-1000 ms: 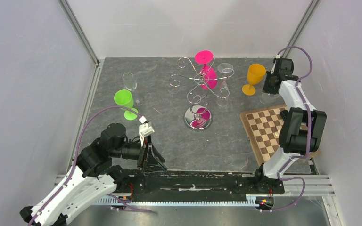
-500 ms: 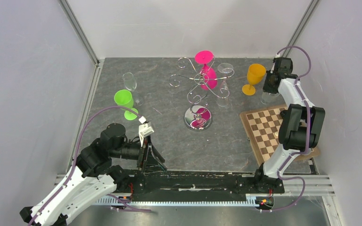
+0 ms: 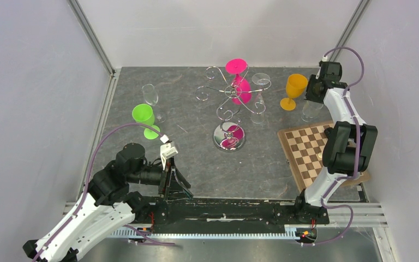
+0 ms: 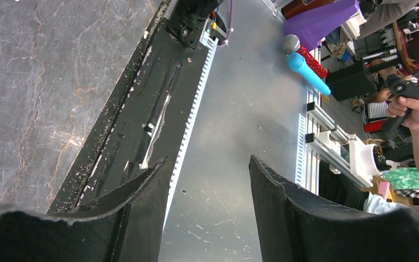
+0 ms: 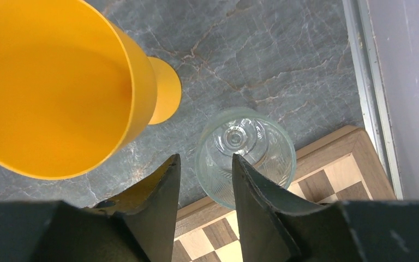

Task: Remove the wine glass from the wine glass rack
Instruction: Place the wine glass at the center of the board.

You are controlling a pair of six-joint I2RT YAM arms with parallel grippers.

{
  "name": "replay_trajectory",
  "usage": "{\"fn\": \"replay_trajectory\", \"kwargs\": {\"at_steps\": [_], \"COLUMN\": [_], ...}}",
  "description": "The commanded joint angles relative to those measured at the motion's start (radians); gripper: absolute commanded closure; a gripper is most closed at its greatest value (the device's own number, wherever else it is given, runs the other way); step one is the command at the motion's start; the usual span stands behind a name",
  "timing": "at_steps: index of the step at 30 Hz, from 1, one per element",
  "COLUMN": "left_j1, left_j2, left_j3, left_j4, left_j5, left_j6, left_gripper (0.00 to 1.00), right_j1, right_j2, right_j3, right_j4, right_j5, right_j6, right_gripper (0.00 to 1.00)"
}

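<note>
**Glass let go at far right**

The left gripper (image 4: 207, 158) sat near, fingers apart. The wine glass rack (image 3: 229, 143) stood mid-table. The right wrist view showed the right gripper (image 5: 205, 156) parted above the clear wine glass (image 5: 262, 158), upright beside the orange goblet (image 5: 49, 87). A second before, it sat lower.

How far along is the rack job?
Done: the green glass, orange glass and two clear glasses stand on the table. In hand: nothing; the right gripper hovers open over the right clear glass. Left: the pink glass and a third clear glass hang on the rack.
</note>
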State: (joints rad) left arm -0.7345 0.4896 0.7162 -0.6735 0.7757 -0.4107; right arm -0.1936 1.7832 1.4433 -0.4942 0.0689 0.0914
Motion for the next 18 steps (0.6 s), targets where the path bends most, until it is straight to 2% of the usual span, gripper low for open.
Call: {"fn": "replay_trajectory", "kwargs": {"at_steps": [1,10,12,18], "left_j1": [0.006,0.006,0.006,0.006], "left_j2": [-0.005,-0.008,-0.006,0.009], "left_j3": [0.002,0.002,0.002,0.002], "left_j4": [0.020,0.020,0.021,0.020], "left_j5": [-0.003,-0.014,-0.018,-0.018], "left_j6": [-0.020,-0.023,-0.023,-0.024], "left_gripper": [0.39,0.39,0.39,0.39], "right_j1": [-0.004,-0.003,-0.004,-0.003], "right_j2": [-0.074,-0.241,-0.285,-0.415], "right_j3": [0.075,0.043,0.023,-0.041], "right_j4": [0.014,0.050,0.067,0.134], "right_j5": [-0.002,-0.041,-0.065,-0.218], "right_j6": [0.020,0.032,0.044,0.092], "right_gripper": [0.56,0.45,0.38,0.33]}}
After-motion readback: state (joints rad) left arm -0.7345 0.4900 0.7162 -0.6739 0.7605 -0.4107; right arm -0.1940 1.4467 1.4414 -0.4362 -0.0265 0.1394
